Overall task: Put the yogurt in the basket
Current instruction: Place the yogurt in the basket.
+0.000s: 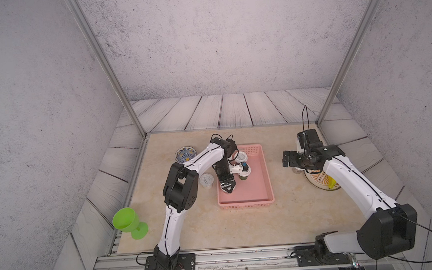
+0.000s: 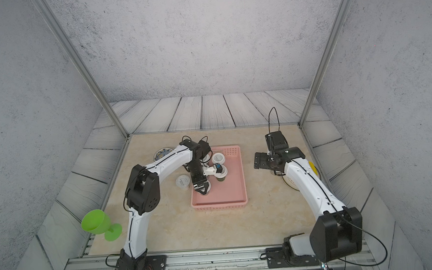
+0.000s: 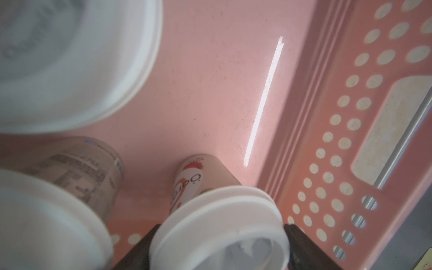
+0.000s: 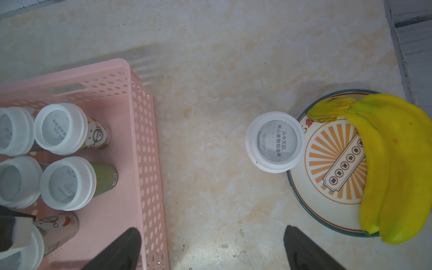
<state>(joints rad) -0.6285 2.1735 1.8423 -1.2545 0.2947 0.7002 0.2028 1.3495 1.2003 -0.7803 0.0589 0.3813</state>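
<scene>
The pink basket (image 1: 247, 203) (image 2: 219, 204) (image 4: 140, 140) holds several upright yogurt cups, among them two (image 1: 241, 156) (image 1: 245, 173) at its far end. My left gripper (image 1: 227, 188) (image 2: 203, 189) (image 3: 221, 228) reaches down inside it. Its jaws flank the white lid of a strawberry-print yogurt (image 3: 201, 177) that stands on the basket floor, and the lid hides any gap. One yogurt (image 1: 206, 180) (image 2: 182, 181) stands on the table just left of the basket. Another yogurt (image 4: 275, 142) stands against the plate's rim. My right gripper (image 1: 287, 159) (image 4: 211, 229) hangs open above bare table between basket and plate.
A plate (image 4: 336, 163) (image 1: 318, 180) with yellow bananas (image 4: 397, 163) lies under the right arm. A blue-patterned bowl (image 1: 185, 154) sits behind the left arm. A green goblet (image 1: 130, 223) stands at the front left edge. Metal frame posts stand at the back corners.
</scene>
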